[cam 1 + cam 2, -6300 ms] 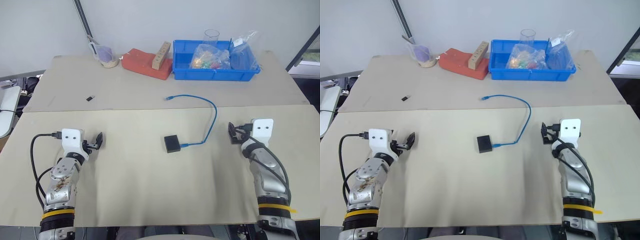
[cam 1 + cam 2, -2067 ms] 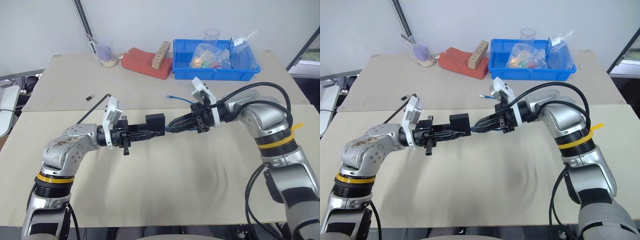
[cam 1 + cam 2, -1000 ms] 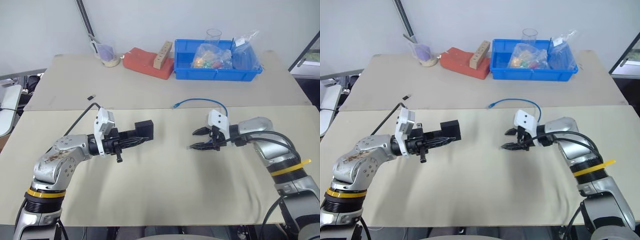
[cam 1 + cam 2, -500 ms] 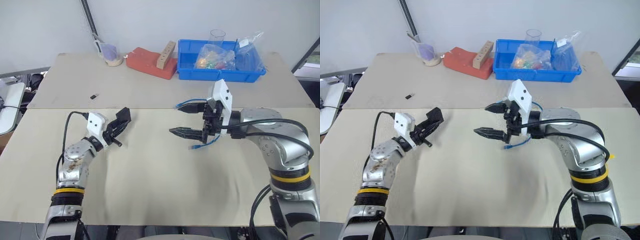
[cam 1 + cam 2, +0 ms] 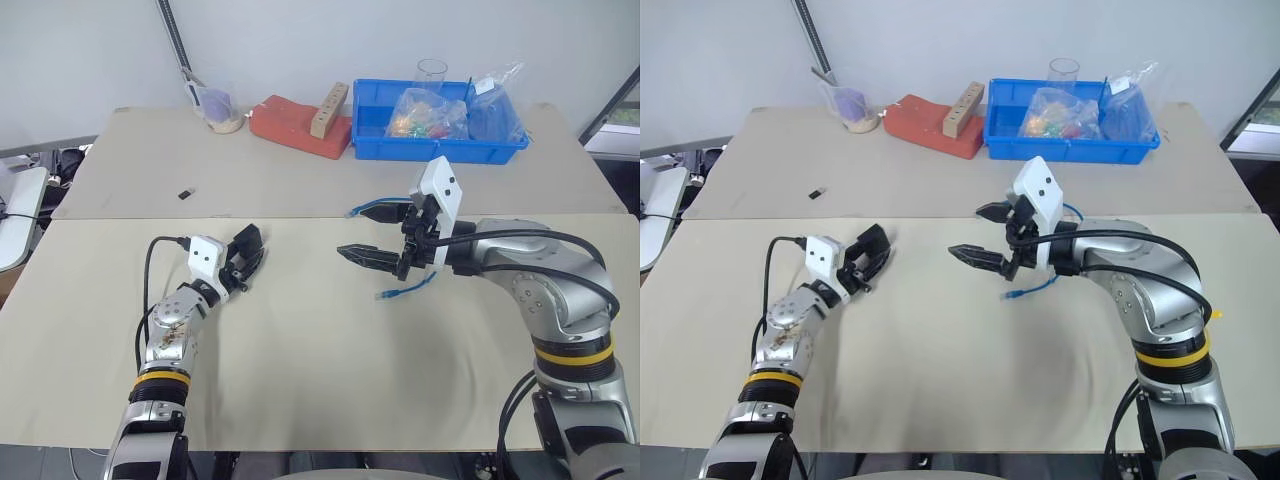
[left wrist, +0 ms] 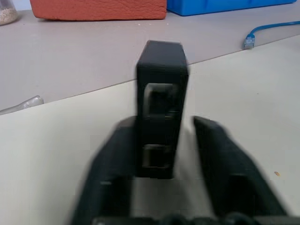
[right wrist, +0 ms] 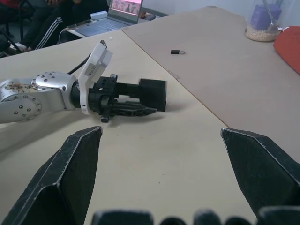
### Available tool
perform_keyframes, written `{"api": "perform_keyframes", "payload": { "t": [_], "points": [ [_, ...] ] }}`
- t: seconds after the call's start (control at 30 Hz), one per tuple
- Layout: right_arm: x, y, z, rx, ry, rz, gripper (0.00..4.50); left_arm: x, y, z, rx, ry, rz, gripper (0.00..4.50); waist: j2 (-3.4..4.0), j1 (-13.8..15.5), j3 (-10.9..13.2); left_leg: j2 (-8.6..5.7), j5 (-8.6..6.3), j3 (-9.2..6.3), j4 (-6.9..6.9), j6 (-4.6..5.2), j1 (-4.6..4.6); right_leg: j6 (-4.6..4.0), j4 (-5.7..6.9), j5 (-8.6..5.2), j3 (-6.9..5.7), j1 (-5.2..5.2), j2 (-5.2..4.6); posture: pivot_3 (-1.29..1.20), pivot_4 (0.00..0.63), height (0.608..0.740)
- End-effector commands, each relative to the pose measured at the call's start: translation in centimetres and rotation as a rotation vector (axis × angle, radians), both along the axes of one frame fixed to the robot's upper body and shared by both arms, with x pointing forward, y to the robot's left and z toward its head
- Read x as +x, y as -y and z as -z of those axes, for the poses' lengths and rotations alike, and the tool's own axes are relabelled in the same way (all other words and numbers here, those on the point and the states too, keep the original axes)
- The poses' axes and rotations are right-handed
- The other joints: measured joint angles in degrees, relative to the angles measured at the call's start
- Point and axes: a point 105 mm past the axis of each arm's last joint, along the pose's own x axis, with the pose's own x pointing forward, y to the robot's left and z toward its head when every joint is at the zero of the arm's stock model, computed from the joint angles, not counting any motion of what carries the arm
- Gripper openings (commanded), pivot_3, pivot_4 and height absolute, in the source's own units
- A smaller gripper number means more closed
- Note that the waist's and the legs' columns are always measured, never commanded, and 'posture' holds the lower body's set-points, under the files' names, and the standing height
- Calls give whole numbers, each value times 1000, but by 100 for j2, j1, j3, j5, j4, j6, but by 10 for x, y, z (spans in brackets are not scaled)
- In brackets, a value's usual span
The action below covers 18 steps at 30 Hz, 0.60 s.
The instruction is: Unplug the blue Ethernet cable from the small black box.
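Head views: blue Ethernet cable [image 5: 405,290] is already out of the small black box [image 5: 247,240]. It lies loose on the desk mid-right, near plug by the seam between the two desk [image 5: 320,380] panels, its middle hidden behind the right arm. Right gripper [image 5: 378,235] hovers above it, fingers spread wide, nothing in them. Left gripper [image 5: 245,262] sits low over the left half of the desk with the box at its tips. Left wrist view: box [image 6: 161,108] stands upright between the fingers [image 6: 112,159], empty port facing the camera; visible gap on the right side, so the jaws look part-open and the grip released or nearly so. Cable plug [image 6: 248,43] lies well apart from it. Right wrist view: both fingers [image 7: 75,159] splayed, empty. Judgement: unplug step looks done. Next calls for backing the left gripper straight off without tipping the box.
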Motion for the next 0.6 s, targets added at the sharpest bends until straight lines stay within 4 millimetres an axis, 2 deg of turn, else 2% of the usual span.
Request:
{"api": "perform_keyframes", "payload": {
  "t": [0.03, 0.13, 0.23, 0.33, 0.47, 0.6],
  "points": [
    [-4, 0, -9, 12, 52, -36, 4500, -7, -18, -9, -10, 1, -9, 4436, 0, -32, 0, 1, 0, 0, 0, 0, 1, 0, 1, 0, 0, 0, 0, 0, 150, 740],
    [-3, 5, -7, -2, 52, -40, 4500, -25, -27, -19, 17, -24, 36, 4475, 0, -100, 0, 6, 0, -2, -6, 1, 2, 0, 2, 0, 0, -2, 3, 0, 150, 740],
    [-2, 19, -6, -35, 47, -38, 4500, -52, -39, -41, 74, -62, 102, 4475, -1, -134, 2, 8, 0, -10, -9, 0, 1, 0, 4, 0, -2, -5, 3, 0, 150, 740],
    [-3, 37, -5, -80, 33, -42, 4500, -79, -49, -71, 145, -104, 163, 4475, -2, -129, 3, 10, 0, -14, -11, 0, 2, 0, -1, 0, -2, -3, 3, 0, 150, 740],
    [-5, 57, -2, -137, 3, -41, 4500, -100, -65, -110, 188, -132, 159, 4475, -1, -99, 4, 9, -1, -13, -13, 0, 5, 0, -15, 0, -2, 5, -4, 0, 150, 740],
    [-2, 64, -3, -141, -1, -22, 4500, -107, -76, -113, 251, -173, 133, 4475, 1, -130, 5, 8, -1, -7, -28, 1, 16, 0, -23, -1, 7, 7, -3, 0, 150, 740]
  ]
}}
